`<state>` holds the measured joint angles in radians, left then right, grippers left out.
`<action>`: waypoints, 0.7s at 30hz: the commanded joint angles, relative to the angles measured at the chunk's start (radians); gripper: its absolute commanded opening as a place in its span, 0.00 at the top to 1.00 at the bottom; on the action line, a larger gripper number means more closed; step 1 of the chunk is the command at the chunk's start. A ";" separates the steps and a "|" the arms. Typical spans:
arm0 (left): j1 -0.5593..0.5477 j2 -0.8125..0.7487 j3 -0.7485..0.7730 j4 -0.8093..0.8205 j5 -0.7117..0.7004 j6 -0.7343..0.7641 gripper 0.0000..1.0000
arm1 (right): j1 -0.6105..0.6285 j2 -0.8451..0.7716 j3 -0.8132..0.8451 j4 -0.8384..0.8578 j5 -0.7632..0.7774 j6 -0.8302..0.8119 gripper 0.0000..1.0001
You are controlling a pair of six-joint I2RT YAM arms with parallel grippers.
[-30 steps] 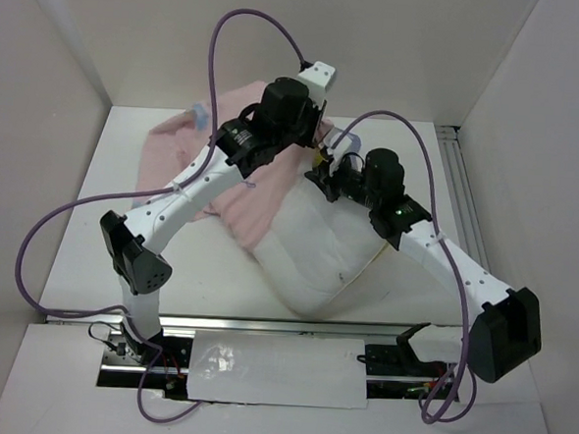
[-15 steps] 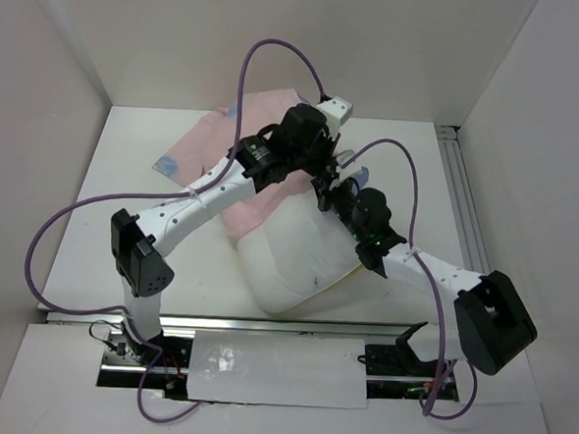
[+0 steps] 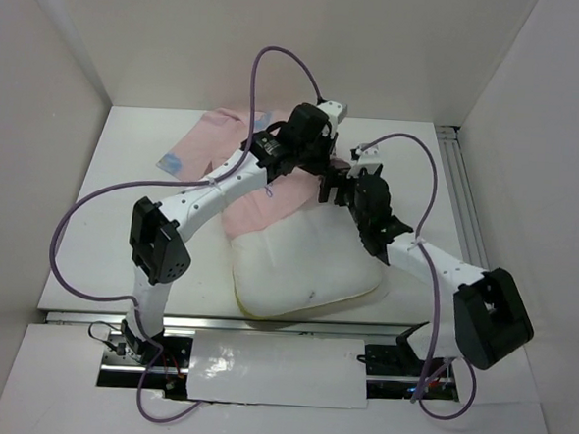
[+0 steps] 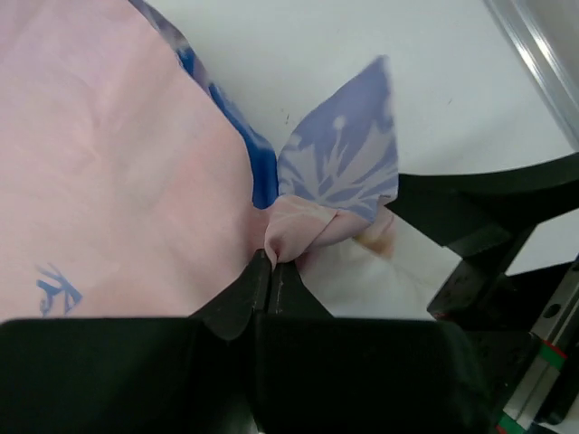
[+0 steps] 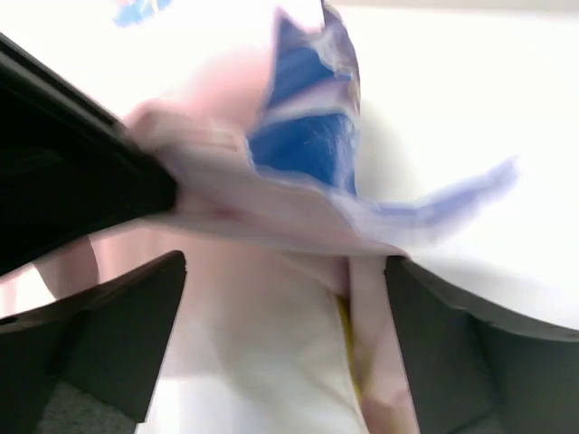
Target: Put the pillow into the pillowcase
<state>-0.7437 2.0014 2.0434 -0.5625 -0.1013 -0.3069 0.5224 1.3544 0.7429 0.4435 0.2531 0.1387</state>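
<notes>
**Top, left-wrist and right-wrist views.** The left gripper (image 4: pixel 271 269) is closed on a small pinch of the pillowcase (image 4: pixel 118 163). The pale pink side faces up, and a blue snowflake-printed corner is flipped up just beyond the fingertips. The right gripper (image 5: pixel 282 262) stands wide with nothing clamped; folded fabric hangs just ahead of its fingers, though this view is blurred. The pillow (image 3: pixel 306 267) lies on the counter (image 3: pixel 127 148), below and to the near side of both grippers. Its far end sits under the pink cloth, but whether that end is inside the opening or merely covered cannot be told. Most of the pillow is bare, so the task is judged to be at an early stage.

**Risks.**
- (a) The left pinch is small and sits on a bunched edge, so a pull against the pillow's bulk could slip it free.
- (b) The pinch may hold both layers, which would keep the mouth shut.
- (c) The grippers are very close together, so closing the right one could strike the left or miss the hem.
- (d) The plump pillow could bunch the thin cloth rather than slide in.

**Writing.** None is legible. A small blue mark (image 4: pixel 54 287) to the left of the left gripper is too partial to read, and no brand is seen.
</notes>
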 commanded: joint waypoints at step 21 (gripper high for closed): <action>0.009 0.073 -0.060 0.173 0.072 -0.052 1.00 | 0.037 -0.483 -0.232 -0.711 -0.266 0.217 0.00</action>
<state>-0.7319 2.0926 1.9762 -0.4469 -0.0612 -0.3687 0.5533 0.8745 0.5240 -0.3172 -0.0540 0.3588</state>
